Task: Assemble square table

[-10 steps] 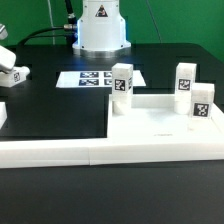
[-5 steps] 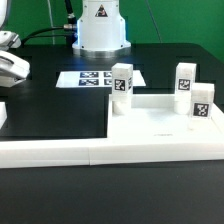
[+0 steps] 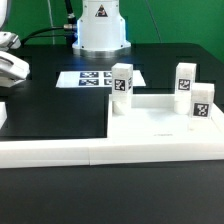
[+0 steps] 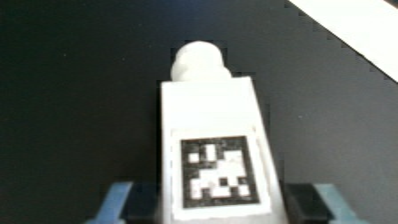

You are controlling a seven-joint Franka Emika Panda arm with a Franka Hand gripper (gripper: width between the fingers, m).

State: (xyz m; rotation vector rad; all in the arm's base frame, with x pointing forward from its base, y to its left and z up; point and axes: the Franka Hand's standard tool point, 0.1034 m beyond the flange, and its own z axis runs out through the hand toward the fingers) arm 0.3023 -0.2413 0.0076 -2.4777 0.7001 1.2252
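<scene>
We see a black table (image 3: 60,110) filling most of the exterior view, its surface matte and dark. Across the near side runs a long white border bar (image 3: 50,152), and a second bar rises along the far edge at the exterior view's right. The square tabletop slab (image 3: 165,125) lies flat against those bars at the exterior view's right. Three short white legs stand upright on it, each with a black-and-white tag: one (image 3: 121,84) at the slab's far corner toward the middle, one (image 3: 185,79) farther right, one (image 3: 202,105) just in front of that.

Behind the slab the marker board (image 3: 95,79) lies flat on the table, near the white robot base (image 3: 100,25). Beyond the table we make out black cables and a green wall.

At the exterior view's left edge the gripper (image 3: 12,68) hangs above the table, only partly in frame. In the wrist view the gripper's (image 4: 217,200) two blue fingers (image 4: 125,200) sit on either side of a fourth tagged leg (image 4: 210,130), closing on it, the leg's rounded tip pointing away over the dark surface.
</scene>
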